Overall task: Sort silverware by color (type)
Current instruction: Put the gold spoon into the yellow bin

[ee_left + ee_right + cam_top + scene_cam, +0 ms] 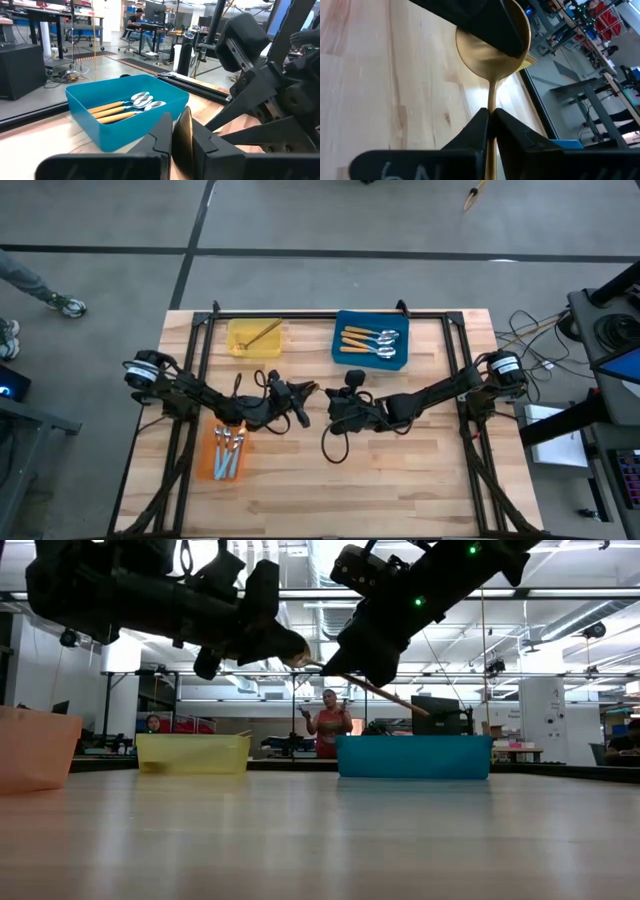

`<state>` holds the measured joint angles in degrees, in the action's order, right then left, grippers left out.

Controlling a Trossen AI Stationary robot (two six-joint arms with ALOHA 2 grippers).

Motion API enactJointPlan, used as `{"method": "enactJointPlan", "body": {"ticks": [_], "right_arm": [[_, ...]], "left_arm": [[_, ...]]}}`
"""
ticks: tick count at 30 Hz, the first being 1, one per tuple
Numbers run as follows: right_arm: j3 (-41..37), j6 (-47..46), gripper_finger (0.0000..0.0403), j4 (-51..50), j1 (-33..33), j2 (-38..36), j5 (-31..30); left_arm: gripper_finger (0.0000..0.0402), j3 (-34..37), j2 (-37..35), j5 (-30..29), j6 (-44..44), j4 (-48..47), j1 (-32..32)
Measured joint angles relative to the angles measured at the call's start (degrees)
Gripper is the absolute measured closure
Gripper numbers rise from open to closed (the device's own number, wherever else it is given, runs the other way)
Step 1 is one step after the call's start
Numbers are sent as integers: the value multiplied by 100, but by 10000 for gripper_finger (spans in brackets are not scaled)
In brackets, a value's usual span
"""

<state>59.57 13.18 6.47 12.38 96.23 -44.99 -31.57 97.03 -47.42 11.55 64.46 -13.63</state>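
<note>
gold spoon is thin, stiff, light, slick; right pincer clenched on handle, left pincer clenched on bowl

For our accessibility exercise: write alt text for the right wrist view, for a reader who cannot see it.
A gold spoon is held above a wooden table: the right gripper is shut on its thin handle, and the left gripper clamps the bowl's far edge. A workshop shows beyond the table's edge.

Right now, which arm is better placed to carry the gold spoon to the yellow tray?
Probably left: its left gripper pinches the gold spoon bowl, and the yellow tray lies on its side. The right gripper holds the handle.
</note>
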Motion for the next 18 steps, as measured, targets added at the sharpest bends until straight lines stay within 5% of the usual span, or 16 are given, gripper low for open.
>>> {"method": "enactJointPlan", "body": {"ticks": [18], "right_arm": [[-2, -793, 235, -79, -2, -239, -11]], "left_arm": [[398, 239, -707, 9, 42, 47, 15]]}}
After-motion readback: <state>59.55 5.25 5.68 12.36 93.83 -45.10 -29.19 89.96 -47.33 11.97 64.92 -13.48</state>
